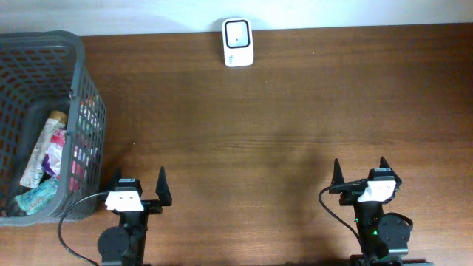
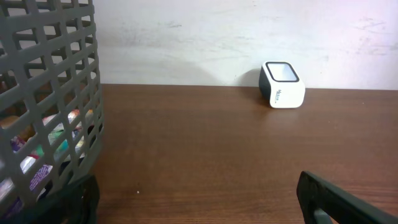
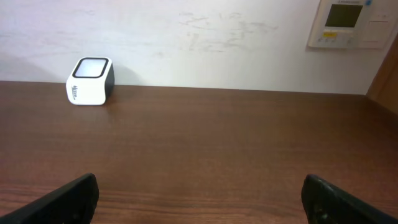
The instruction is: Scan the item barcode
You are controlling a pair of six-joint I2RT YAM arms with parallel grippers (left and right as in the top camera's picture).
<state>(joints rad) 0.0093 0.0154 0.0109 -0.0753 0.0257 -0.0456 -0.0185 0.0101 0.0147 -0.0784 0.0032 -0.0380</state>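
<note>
A small white barcode scanner (image 1: 238,42) with a dark window stands at the table's far edge, also seen in the left wrist view (image 2: 283,84) and the right wrist view (image 3: 90,81). Several packaged items (image 1: 44,159) lie inside a grey mesh basket (image 1: 83,81) at the far left. My left gripper (image 1: 139,185) rests open at the front edge just right of the basket, nothing between its fingers. Open too, my right gripper (image 1: 360,174) sits at the front right, also empty. Both are far from the scanner.
The basket wall (image 2: 53,118) fills the left side of the left wrist view, close to the left finger. A white wall panel (image 3: 345,23) hangs on the wall behind the table at right. Bare brown tabletop (image 1: 281,133) lies between grippers and scanner.
</note>
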